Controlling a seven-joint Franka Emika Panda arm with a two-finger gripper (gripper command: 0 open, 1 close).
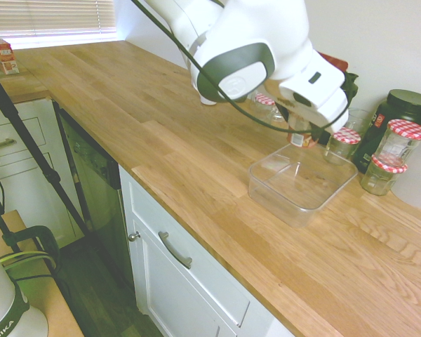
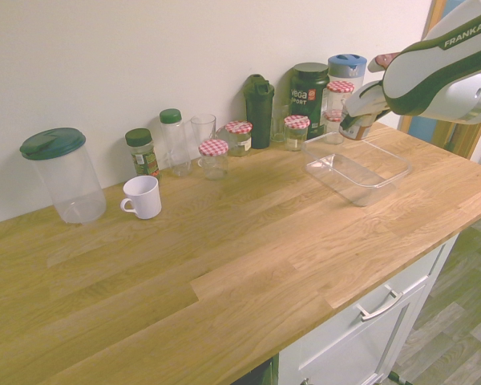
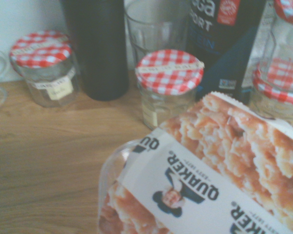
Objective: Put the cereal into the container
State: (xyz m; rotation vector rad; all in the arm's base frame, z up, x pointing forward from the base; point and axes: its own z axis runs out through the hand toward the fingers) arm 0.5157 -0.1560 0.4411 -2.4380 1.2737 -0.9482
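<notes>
Red-and-white printed cereal package (image 3: 195, 170) closest, tilted, pinched in my end effector (image 2: 364, 117). Clear plastic square tub (image 2: 358, 192) below me on worktop (image 2: 224, 265). Transport/place stage, probably; next: centre over tub, set package down inside.

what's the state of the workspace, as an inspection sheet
surface: wooden counter, looks dry
cereal: cup in the claw, at the rim of the container, tilted
container: clear tub, upright, no cereal visible inside
clutter: white mug, lidded pitcher, checkered-lid jars, dark shaker
claw: shut on the cereal
cables: dark cable across the arm
surroundings: pale wall, white cabinets, window blind
spills: nothing seen
</notes>
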